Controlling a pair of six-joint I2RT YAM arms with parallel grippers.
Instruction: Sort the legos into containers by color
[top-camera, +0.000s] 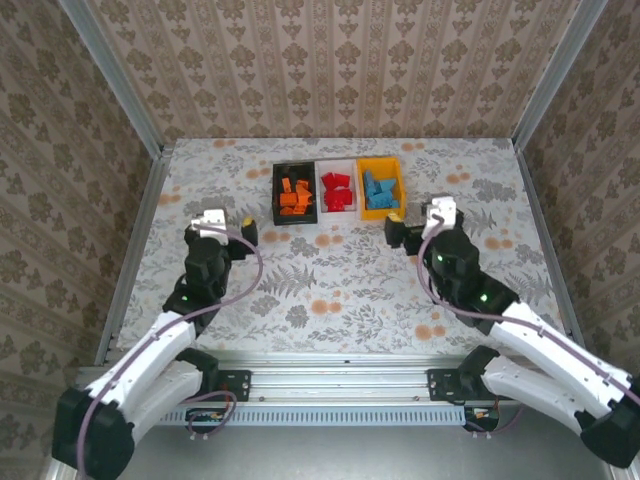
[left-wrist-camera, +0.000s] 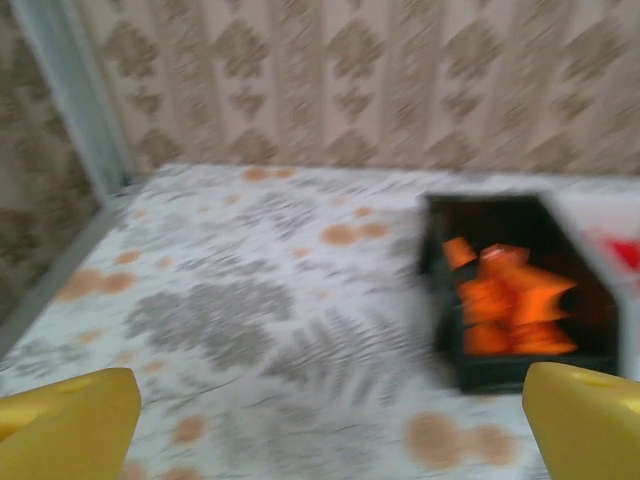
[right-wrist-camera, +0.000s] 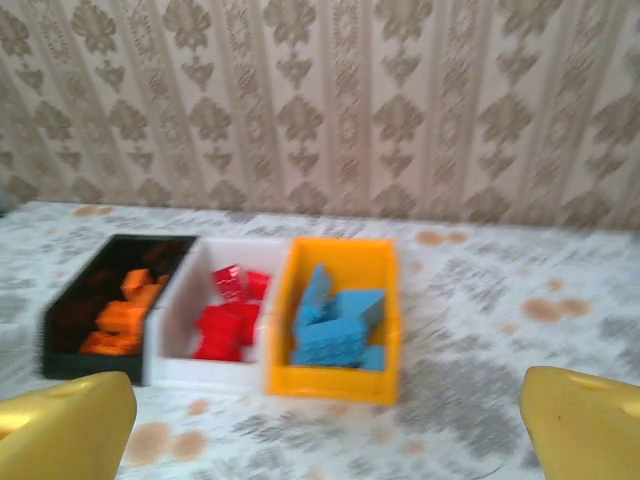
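Three containers stand in a row at the back of the table: a black bin with orange legos, a white bin with red legos, and a yellow bin with light blue legos. My left gripper is open over bare table, left of the black bin, and nothing sits between its yellow fingers. My right gripper is open and empty, just in front and right of the yellow bin. Blue legos, red legos and orange legos lie in their bins.
The floral tabletop is fenced by patterned walls with metal posts at the back corners. A metal rail carrying both arm bases runs along the near edge.
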